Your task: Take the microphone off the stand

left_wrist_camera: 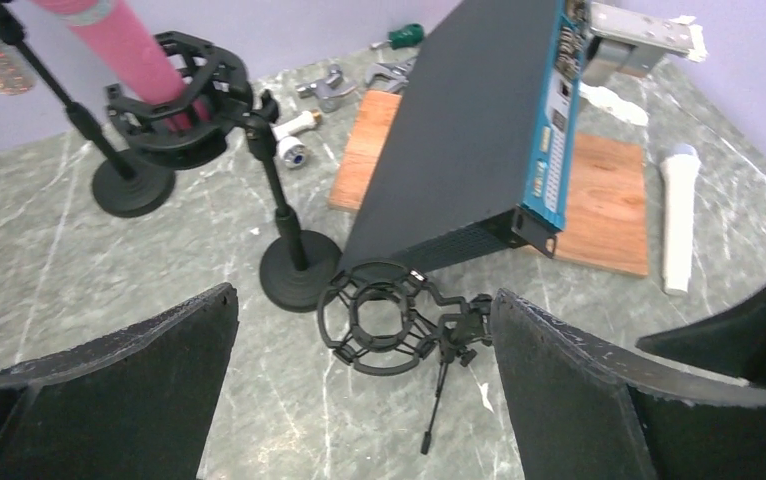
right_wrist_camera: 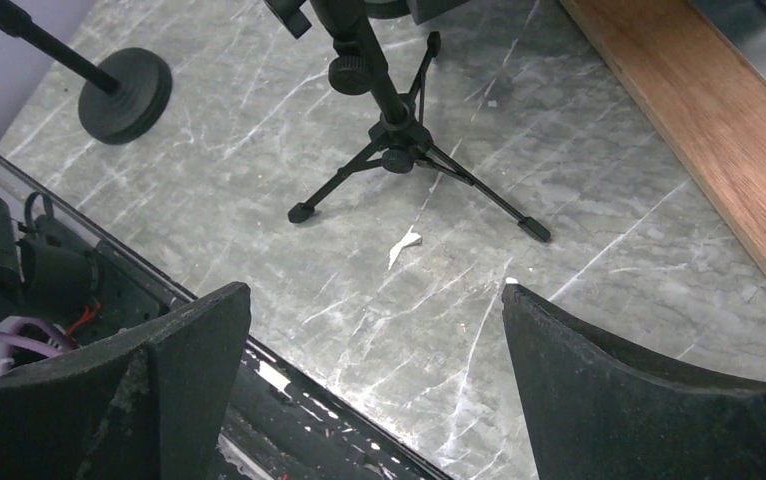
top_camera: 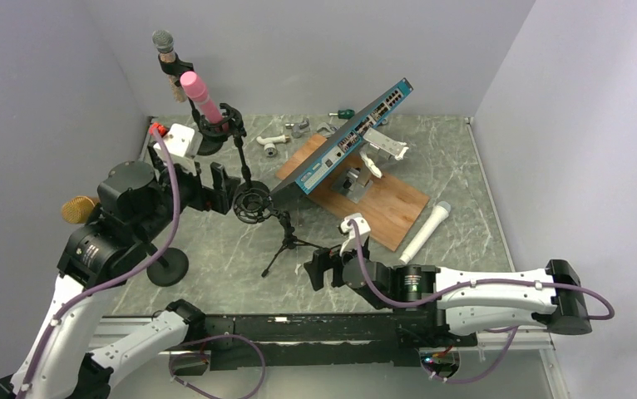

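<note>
A pink microphone [top_camera: 199, 94] sits tilted in a black shock mount [top_camera: 218, 123] on a round-based stand at the back left. It also shows in the left wrist view [left_wrist_camera: 124, 40], with its mount [left_wrist_camera: 174, 105] and stand base [left_wrist_camera: 299, 275]. My left gripper [top_camera: 224, 189] is open and empty, hovering in front of that stand and just left of an empty shock mount on a tripod [top_camera: 254, 204]. In the left wrist view the gripper [left_wrist_camera: 364, 300] frames that empty mount [left_wrist_camera: 384, 320]. My right gripper [top_camera: 317, 271] is open and empty, low near the front edge, right of the tripod legs [right_wrist_camera: 399, 150].
A grey-headed microphone [top_camera: 163, 41] stands on its own stand at the far back left. A gold microphone [top_camera: 78, 209] stands on a round base [top_camera: 167, 266] at left. A white microphone [top_camera: 425, 233] lies beside a wooden board [top_camera: 390, 208] bearing a tilted network switch [top_camera: 353, 137]. Small fittings [top_camera: 274, 143] lie behind.
</note>
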`<state>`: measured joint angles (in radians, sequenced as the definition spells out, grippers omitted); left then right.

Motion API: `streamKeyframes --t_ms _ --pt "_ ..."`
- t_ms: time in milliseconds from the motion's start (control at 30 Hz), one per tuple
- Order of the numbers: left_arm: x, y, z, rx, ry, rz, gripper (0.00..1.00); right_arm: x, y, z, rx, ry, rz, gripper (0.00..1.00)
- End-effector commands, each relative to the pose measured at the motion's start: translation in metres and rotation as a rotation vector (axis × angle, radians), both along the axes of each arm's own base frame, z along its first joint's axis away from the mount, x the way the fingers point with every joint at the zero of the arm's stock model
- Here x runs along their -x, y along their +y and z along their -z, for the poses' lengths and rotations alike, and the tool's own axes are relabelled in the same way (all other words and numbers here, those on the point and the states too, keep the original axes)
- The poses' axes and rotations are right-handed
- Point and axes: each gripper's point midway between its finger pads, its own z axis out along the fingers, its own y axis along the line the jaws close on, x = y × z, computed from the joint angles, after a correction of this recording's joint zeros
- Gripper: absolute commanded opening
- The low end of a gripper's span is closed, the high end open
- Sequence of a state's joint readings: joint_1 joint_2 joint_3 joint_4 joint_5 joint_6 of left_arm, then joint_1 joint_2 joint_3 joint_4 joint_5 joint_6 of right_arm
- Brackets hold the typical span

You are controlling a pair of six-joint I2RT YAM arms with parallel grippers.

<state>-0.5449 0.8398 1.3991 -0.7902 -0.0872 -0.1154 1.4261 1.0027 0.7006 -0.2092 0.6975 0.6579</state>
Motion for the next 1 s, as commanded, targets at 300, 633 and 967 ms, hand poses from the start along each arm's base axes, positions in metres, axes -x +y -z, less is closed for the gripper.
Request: streamKeyframes --t_ms 300,633,967 --pt "-0.091 0.031 -0.033 0.079 -0.016 -0.469 0.99 -0.003 -0.017 -0.018 -0.143 0.014 0.066 0.98" --pt "-0.174 0.065 -0.027 0.179 -0.04 -0.781 0.99 -0.001 -0.027 -0.032 -0.196 0.029 0.08 0.98" --pt "-0.218 0.076 -0.012 0.139 -0.095 -0.832 0.91 -0.002 -0.043 -0.022 -0.212 0.057 0.133 0.98"
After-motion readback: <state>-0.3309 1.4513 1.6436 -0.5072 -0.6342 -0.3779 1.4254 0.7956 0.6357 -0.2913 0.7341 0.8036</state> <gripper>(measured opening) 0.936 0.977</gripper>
